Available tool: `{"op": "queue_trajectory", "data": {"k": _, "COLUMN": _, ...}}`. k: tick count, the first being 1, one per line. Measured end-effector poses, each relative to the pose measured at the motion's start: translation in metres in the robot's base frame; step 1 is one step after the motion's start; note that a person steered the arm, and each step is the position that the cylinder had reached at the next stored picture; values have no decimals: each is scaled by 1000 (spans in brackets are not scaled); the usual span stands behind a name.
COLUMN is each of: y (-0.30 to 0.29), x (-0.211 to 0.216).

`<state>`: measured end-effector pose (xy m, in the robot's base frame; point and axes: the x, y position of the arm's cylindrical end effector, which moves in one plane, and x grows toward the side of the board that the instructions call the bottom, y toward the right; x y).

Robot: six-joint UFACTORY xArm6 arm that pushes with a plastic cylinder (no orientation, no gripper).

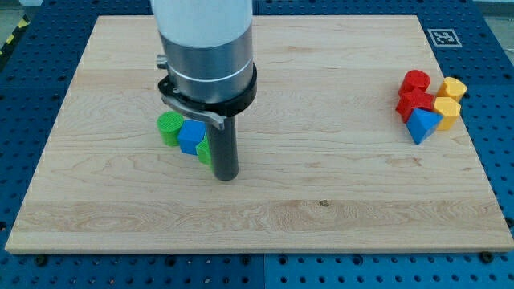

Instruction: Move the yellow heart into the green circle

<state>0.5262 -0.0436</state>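
Note:
Two yellow blocks sit in a cluster at the view's right: the upper one looks like the heart, and the lower one has a shape I cannot make out. The green circle lies left of centre, touching a blue block. My tip rests on the board just right of a second green block, which the rod partly hides. The tip is far to the left of the yellow blocks.
Two red blocks and a blue triangle press against the yellow blocks at the right. The wooden board ends close to that cluster's right side. The arm's wide body hangs over the board's upper middle.

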Motion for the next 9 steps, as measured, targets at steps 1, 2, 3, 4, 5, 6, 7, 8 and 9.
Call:
{"op": "queue_trajectory", "data": {"k": 1, "y": 10, "x": 4}}
{"op": "queue_trajectory", "data": {"k": 2, "y": 60, "x": 11}}
{"op": "queue_trajectory", "data": {"k": 3, "y": 113, "x": -35}}
{"op": "queue_trajectory", "data": {"k": 4, "y": 98, "x": -95}}
{"op": "queue_trajectory", "data": {"k": 5, "y": 54, "x": -168}}
{"op": "queue_trajectory", "data": {"k": 6, "y": 132, "x": -224}}
{"op": "queue_trajectory", "data": {"k": 7, "y": 265, "x": -233}}
{"op": "queue_trajectory", "data": {"k": 8, "y": 383, "x": -229}}
{"op": "queue_trajectory", "data": {"k": 9, "y": 389, "x": -223}}
